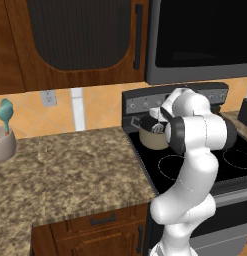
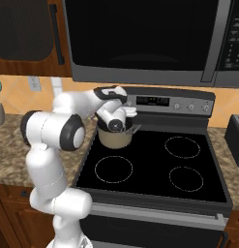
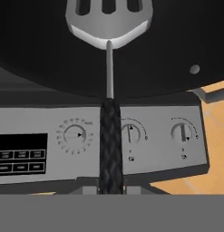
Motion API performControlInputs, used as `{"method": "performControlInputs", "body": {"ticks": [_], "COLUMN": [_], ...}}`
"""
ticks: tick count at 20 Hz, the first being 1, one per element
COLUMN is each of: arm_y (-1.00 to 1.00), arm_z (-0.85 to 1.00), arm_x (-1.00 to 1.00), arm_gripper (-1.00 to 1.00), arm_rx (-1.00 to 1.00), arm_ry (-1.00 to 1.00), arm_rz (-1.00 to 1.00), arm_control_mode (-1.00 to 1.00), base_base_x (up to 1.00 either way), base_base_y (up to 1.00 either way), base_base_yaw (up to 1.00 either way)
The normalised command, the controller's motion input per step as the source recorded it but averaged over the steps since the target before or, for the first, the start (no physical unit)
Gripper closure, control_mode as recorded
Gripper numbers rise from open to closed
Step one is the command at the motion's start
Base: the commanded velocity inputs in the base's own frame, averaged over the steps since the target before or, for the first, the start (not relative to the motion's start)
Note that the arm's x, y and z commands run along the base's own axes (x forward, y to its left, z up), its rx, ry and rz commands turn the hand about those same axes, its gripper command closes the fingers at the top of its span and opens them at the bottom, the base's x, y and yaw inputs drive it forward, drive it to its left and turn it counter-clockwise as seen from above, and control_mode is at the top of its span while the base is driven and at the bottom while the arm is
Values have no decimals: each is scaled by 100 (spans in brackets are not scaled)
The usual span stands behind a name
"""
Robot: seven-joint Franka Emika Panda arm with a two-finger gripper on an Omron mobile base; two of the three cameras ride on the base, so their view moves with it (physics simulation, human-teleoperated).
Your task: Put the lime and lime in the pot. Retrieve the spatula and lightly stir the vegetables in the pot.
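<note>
The gripper (image 2: 122, 127), fingers closed tight on the spatula (image 3: 109, 68), holds its slotted head inside the pot (image 2: 114, 138) toward twelve o'clock, so stirring seems underway; limes hidden.

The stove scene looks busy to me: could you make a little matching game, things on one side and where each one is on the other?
Things:
1. spatula
2. pot
3. teal utensil
4. microwave

Places:
A. above the stove
B. on the stove's back left burner
C. in a holder on the counter
D. in the gripper, head over the pot

Pairs: 1-D, 2-B, 3-C, 4-A
</note>
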Motion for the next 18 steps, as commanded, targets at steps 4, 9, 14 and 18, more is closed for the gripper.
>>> {"method": "performControlInputs", "body": {"ticks": [4,9,14,18], "arm_y": [-1,-8,-22,-28], "arm_z": [-45,-11,0,0], "arm_x": [25,20,-13,-40], "arm_gripper": [100,100,100,100], "arm_rx": [11,5,2,1], "arm_ry": [-3,0,-7,-9], "arm_rz": [-8,-4,-1,0], "arm_control_mode": [-100,-100,-100,-100], "base_base_x": [0,0,0,0], "base_base_y": [0,0,0,0], "base_base_yaw": [0,0,0,0]}}
